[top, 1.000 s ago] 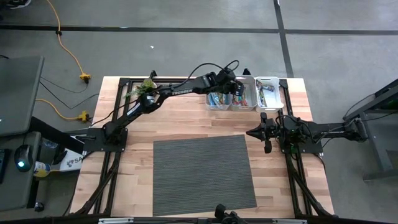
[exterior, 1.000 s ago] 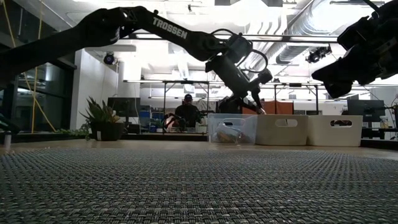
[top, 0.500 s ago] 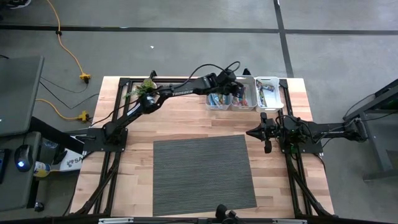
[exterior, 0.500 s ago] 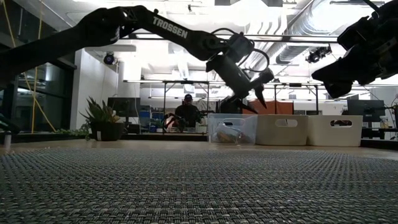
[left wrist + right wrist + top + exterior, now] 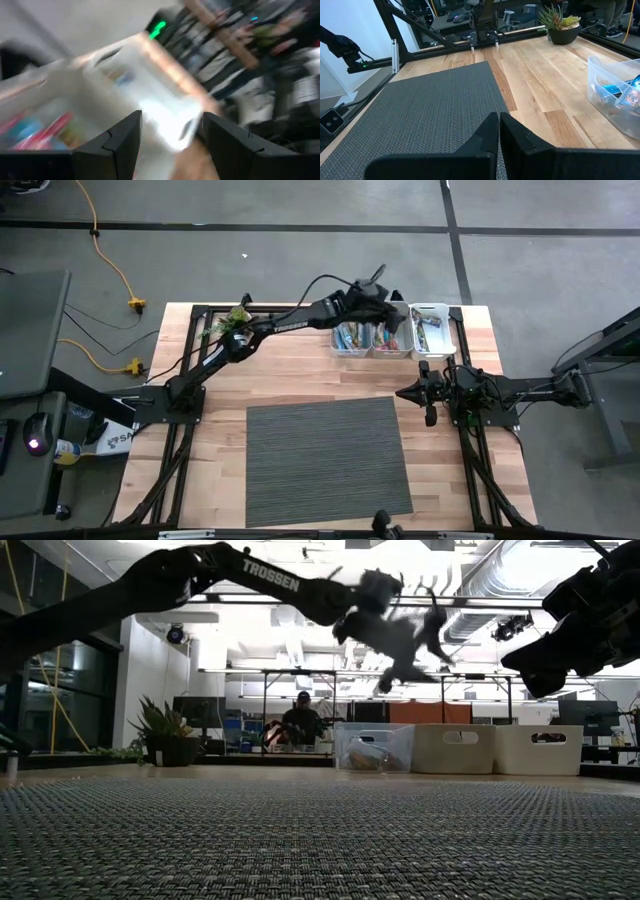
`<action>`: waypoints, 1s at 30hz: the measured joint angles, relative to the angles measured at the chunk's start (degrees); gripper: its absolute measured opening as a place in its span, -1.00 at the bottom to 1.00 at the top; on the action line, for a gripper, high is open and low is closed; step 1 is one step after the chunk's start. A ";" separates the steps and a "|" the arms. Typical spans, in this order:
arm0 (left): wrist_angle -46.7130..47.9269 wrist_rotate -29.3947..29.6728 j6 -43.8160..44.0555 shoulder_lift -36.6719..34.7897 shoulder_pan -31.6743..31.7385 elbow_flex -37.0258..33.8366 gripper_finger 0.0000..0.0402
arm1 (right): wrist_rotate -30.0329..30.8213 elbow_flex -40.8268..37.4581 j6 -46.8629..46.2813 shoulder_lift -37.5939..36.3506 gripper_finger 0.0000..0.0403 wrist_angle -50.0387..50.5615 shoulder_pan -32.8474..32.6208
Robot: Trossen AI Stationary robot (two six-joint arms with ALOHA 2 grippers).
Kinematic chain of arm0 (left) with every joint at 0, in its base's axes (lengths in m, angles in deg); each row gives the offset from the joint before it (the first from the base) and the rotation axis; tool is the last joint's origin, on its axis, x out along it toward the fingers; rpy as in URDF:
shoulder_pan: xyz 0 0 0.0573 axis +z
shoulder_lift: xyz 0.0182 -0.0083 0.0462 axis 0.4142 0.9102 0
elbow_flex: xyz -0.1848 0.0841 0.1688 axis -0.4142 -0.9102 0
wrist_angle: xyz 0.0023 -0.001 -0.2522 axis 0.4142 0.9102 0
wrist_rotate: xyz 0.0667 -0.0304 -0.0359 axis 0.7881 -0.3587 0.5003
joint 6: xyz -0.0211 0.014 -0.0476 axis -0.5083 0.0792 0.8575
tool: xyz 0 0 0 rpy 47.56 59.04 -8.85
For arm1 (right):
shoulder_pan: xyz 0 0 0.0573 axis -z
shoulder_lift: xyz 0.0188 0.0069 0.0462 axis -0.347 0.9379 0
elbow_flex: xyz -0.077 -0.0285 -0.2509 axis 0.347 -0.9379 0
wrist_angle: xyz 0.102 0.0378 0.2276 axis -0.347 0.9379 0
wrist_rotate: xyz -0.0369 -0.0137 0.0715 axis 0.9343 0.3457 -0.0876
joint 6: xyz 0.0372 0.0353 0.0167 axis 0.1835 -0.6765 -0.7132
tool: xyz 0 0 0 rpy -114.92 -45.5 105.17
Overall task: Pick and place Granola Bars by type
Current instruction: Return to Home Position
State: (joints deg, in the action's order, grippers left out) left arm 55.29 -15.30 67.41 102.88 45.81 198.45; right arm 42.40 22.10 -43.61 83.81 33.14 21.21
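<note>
Granola Bars in shiny wrappers lie in three bins at the table's far right: the left bin [image 5: 350,337], the middle bin [image 5: 386,340] and the right bin [image 5: 432,328]. My left gripper [image 5: 388,313] hovers above the middle bin, open, with nothing between its fingers [image 5: 170,117]; blurred red and blue bars [image 5: 35,132] show below it. In the low view it [image 5: 415,650] is well above the bin rims. My right gripper [image 5: 405,392] waits shut [image 5: 498,120] at the table's right side, above the wood.
A grey woven mat [image 5: 325,460] covers the table's near middle. A small potted plant [image 5: 232,322] stands at the far left, beside the left arm. A person sits in the room beyond the table [image 5: 302,720].
My left gripper has opened, risen out of the middle bin and tipped from pointing steeply down toward level. It now hangs well above the bin rims. The right arm has kept still.
</note>
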 joint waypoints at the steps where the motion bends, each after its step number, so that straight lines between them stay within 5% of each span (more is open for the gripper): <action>1: -3.16 -1.10 -0.31 -0.57 -0.02 -0.43 0.03 | 0.01 0.00 0.00 0.00 -1.00 0.00 0.01; 14: -5.52 -13.18 -3.58 -13.17 -0.08 -0.01 0.03 | 0.12 0.00 0.00 0.00 -1.00 -0.04 0.00; 24: 4.72 -14.24 -14.31 -26.87 -4.68 -0.02 -0.22 | 0.08 0.00 0.00 0.04 -1.00 -0.04 0.02; 30: 15.65 -8.41 -23.26 -34.43 -10.32 -0.02 -0.50 | 0.05 0.00 0.00 0.02 -1.00 -0.02 0.01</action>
State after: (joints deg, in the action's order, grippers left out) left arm 70.94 -23.72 44.15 68.45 35.49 198.43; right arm 42.45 22.10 -43.61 83.83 33.12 21.22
